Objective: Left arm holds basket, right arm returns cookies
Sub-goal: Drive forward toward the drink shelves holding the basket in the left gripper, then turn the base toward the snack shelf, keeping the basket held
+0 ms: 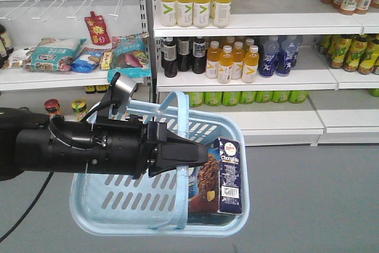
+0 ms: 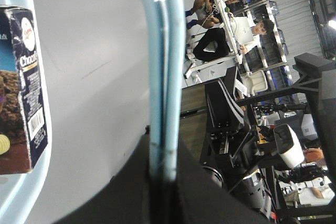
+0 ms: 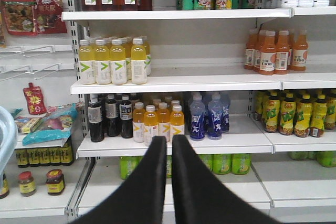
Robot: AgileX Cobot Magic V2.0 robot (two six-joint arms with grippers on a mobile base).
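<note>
Now, with your left claw (image 1: 198, 157) pinching only the basket's (image 1: 127, 205) thin handles (image 2: 160, 77) and your right claw (image 3: 169, 145) pressed together, empty, nudging the cookies (image 1: 225, 176) inside the basket could swing it.

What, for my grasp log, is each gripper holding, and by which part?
The left gripper is shut on both hoop handles of the light blue basket, pinched together. The right gripper is shut, holding nothing.

Cookies (image 1: 222, 176) and handles (image 1: 180, 208) crowd the basket (image 1: 118, 220); rest open.
</note>
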